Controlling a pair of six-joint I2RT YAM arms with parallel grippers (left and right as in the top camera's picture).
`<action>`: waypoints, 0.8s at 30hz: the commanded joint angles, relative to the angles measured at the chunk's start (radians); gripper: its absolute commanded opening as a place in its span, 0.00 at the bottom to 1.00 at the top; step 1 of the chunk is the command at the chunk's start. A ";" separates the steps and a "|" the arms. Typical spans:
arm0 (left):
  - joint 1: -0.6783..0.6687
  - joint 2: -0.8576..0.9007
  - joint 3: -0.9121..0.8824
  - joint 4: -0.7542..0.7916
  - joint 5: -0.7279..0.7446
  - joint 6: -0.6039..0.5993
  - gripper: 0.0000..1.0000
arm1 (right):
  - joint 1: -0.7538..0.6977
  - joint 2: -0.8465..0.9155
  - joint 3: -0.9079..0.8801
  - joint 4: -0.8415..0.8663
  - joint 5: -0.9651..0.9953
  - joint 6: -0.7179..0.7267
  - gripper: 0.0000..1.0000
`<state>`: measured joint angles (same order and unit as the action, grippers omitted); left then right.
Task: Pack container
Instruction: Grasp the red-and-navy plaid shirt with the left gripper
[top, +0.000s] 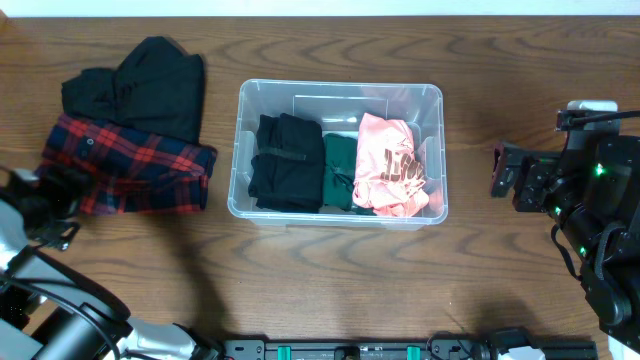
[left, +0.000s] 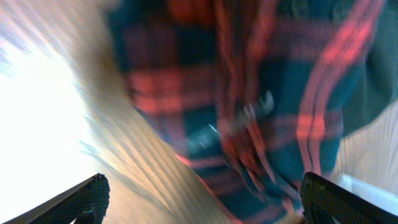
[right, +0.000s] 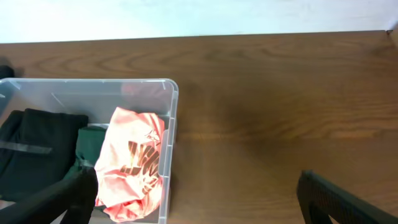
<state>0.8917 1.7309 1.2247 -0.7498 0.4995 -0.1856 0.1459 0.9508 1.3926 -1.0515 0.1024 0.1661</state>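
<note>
I find no text, number or brand that I can read in any view. The pink garment in the container carries a dark print that may be lettering. I cannot make out a character from overhead or from the right wrist camera. The left wrist view is blurred.

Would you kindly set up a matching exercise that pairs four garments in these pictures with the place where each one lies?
Places are as seen in the overhead view.

Things:
1. pink folded garment with dark print
2. black folded garment crossed by a grey strip
3. dark green folded garment
4. red-and-navy plaid shirt

Places:
A. on the wooden table, left of the clear plastic container
B. at the container's left end
C. in the container's middle
D. at the container's right end

Pairs: 1-D, 2-B, 3-C, 4-A.
</note>
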 joint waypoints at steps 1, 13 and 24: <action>0.069 0.016 0.008 0.032 -0.030 -0.005 0.98 | -0.008 -0.002 0.007 -0.001 0.006 -0.018 0.99; 0.104 0.245 0.007 0.218 0.243 0.080 0.98 | -0.008 -0.002 0.007 -0.001 0.006 -0.018 0.99; 0.005 0.308 0.007 0.367 0.252 0.092 0.98 | -0.008 -0.002 0.007 -0.001 0.006 -0.018 0.99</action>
<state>0.9276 2.0052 1.2259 -0.3912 0.7486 -0.1116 0.1459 0.9508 1.3926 -1.0519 0.1024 0.1661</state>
